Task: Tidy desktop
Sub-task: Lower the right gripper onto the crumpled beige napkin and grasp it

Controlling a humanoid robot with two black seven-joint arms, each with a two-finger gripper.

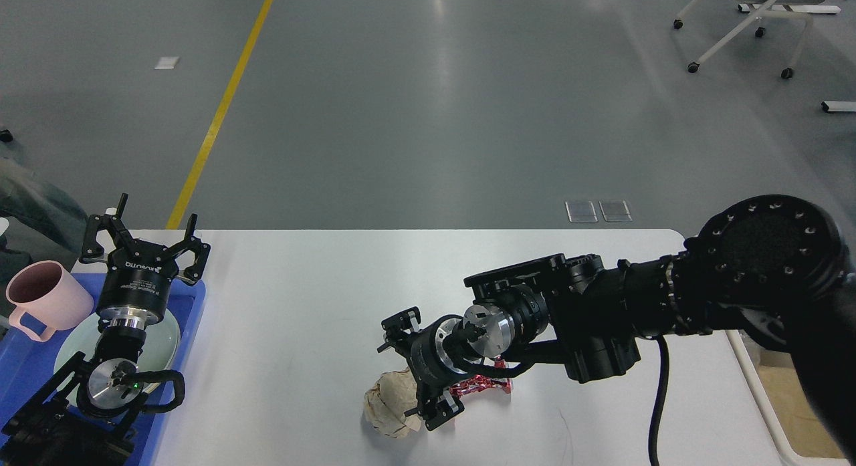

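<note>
The white desktop (301,292) holds a crumpled brown paper ball (390,406) and a crushed red can (483,384) near its front middle. My right gripper (406,378) is open, low over the paper ball, with one finger above it and one at its right side. I cannot tell whether it touches the ball. Its wrist hides part of the can. My left gripper (144,235) is open and empty, pointing forward over the blue tray (192,305) at the left edge.
The blue tray holds a pale green plate (166,335) and a pink cup (41,304). A cream bin (769,412) stands at the table's right end, mostly hidden by my right arm. A white chair base (735,25) stands on the grey floor beyond.
</note>
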